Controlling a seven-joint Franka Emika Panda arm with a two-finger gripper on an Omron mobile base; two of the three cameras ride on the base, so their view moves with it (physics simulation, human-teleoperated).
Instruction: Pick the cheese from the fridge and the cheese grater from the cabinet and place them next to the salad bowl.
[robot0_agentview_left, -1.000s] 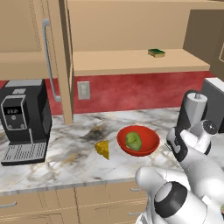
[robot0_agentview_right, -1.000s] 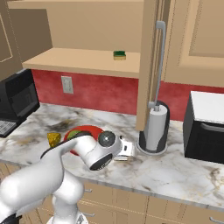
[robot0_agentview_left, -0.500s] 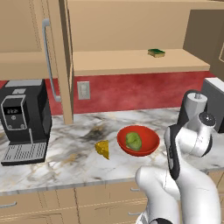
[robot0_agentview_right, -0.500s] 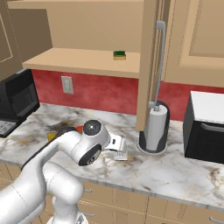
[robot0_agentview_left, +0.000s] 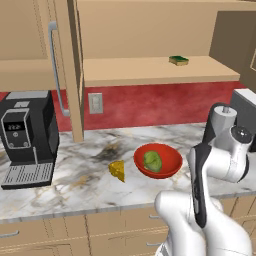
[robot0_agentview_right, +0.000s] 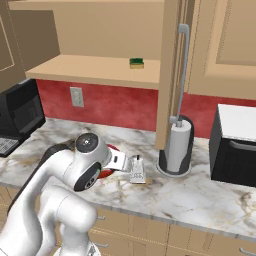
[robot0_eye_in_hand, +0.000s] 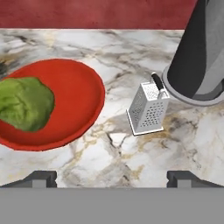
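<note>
In the left base view, the small yellow-orange cheese wedge (robot0_agentview_left: 117, 170) lies on the marbled white-and-grey counter (robot0_agentview_left: 70, 175), just left of the shallow glossy red salad bowl (robot0_agentview_left: 158, 161) with its green lettuce lump. A black coffee machine (robot0_agentview_left: 27, 137) stands at the far left under the light tan wooden wall cabinet (robot0_agentview_left: 150, 75), whose open door (robot0_agentview_left: 70, 70) carries a long silver bar handle. A green-and-yellow sponge (robot0_agentview_left: 178, 60) sits on the cabinet shelf. The white arm rises at the lower right and hides the spot right of the bowl.

In the right base view, the small silvery tapered cheese grater (robot0_agentview_right: 137, 170) stands upright on the counter, between the red bowl (robot0_agentview_right: 107, 172), mostly hidden by the arm, and the grey paper-towel cylinder (robot0_agentview_right: 177, 146) on its dark round base. The gripper (robot0_agentview_right: 125, 164) seems to sit just left of the grater, though the arm's bulk makes its fingers hard to read here. A dark boxy appliance with a white top (robot0_agentview_right: 235, 142) stands at the right.

In the hand view, the grater (robot0_eye_in_hand: 148, 108) stands free on the marble, its dark handle toward the paper-towel base (robot0_eye_in_hand: 192, 92), close beside the bowl (robot0_eye_in_hand: 78, 105) but not touching it. The two dark fingertips (robot0_eye_in_hand: 37, 178) stand wide apart at the bottom, gripping nothing: the grater is released
</note>
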